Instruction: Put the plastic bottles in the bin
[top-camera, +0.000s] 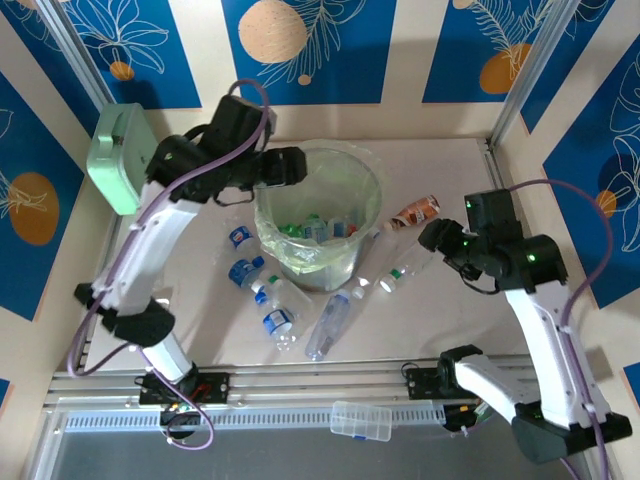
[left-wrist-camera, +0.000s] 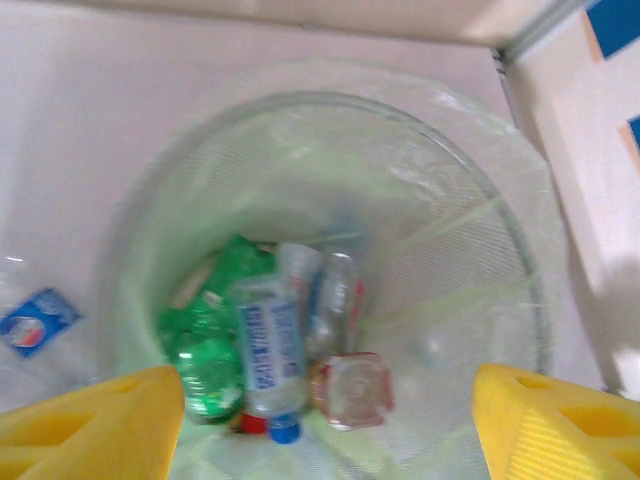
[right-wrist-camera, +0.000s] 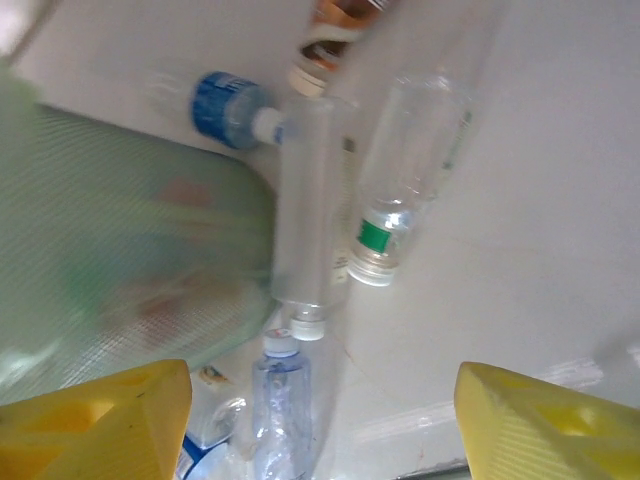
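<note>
Left gripper (top-camera: 288, 166) hovers, jaws spread and empty, above the bin (top-camera: 372, 190); right gripper (top-camera: 436, 236), likewise spread, over plastic bottles (top-camera: 408, 268) lying just right.

— What do the two arms look like?
— The left arm (top-camera: 150, 250) and the right arm (top-camera: 545, 340) match: white shells on the long links, black housings at the joints.
— Any wiring?
— A lilac cable (top-camera: 110, 270) loops along each. Small green lights (top-camera: 530, 256) glow on the right arm's black wrist.
— And the claws?
— The left claw (top-camera: 288, 166) and the right claw (top-camera: 433, 236) are black from above. Close up, the fingers (left-wrist-camera: 90, 420) are bright yellow wedges with moulded recesses.
</note>
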